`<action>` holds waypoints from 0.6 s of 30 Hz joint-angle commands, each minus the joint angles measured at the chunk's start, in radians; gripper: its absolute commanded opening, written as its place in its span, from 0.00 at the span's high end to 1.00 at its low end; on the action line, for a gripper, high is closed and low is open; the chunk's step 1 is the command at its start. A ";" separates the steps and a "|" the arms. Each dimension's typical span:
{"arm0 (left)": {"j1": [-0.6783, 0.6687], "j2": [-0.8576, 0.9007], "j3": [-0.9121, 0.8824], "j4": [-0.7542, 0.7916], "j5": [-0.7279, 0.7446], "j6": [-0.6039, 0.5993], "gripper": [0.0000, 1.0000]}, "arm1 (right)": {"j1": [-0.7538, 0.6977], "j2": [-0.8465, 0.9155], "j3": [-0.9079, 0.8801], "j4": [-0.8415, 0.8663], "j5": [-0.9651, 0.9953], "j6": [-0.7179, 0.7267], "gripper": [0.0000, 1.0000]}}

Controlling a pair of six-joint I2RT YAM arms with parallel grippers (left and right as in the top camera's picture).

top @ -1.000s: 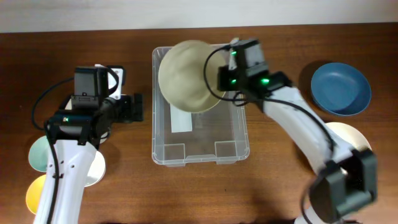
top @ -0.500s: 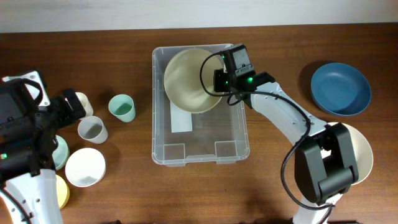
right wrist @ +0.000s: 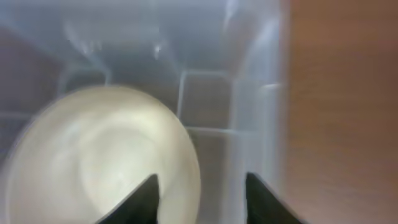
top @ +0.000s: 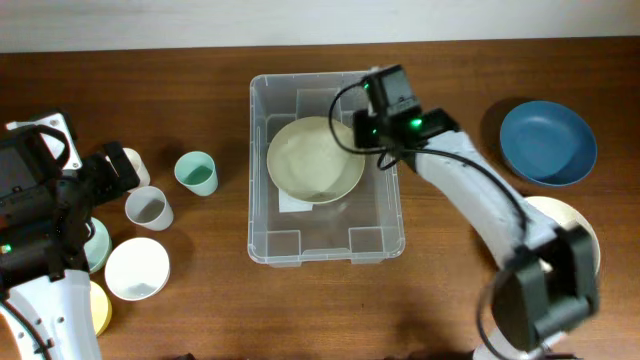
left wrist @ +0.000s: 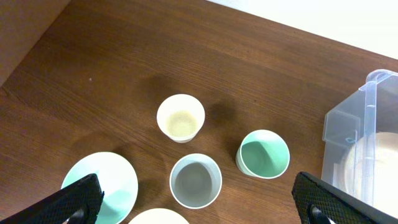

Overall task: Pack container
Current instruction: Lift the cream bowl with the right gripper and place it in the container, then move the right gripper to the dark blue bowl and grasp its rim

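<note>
Large clear rectangular plastic container at the middle of the brown wooden tabletop, upright and open-topped. Inside it, in the far half, a cream round bowl, mouth up, lying over part of a white label on the floor.

Right claw over the container's far right part, just beside the bowl's rim. Fingers apart in the blurred wrist view, with the bowl's edge between them; contact impossible to tell.

Right of the container and well apart from it, a dark blue round bowl. Nearer the front, a cream plate, partly hidden under the right arm.

Left of the container, a mint-green cup, a grey cup and a small cream cup, near one another but not touching. Left claw high above these cups, fingers spread wide, nothing held.

Toward the front left, a pale mint plate, a white bowl and a yellow dish beside the left arm.
</note>
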 commanded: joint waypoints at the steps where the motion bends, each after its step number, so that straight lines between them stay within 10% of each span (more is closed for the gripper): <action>1: 0.006 0.002 0.010 -0.003 0.014 -0.010 0.01 | -0.081 -0.192 0.109 -0.053 0.161 -0.050 0.54; 18: 0.006 0.002 0.010 -0.003 0.015 -0.011 0.00 | -0.517 0.295 0.107 -0.315 0.288 -0.195 0.37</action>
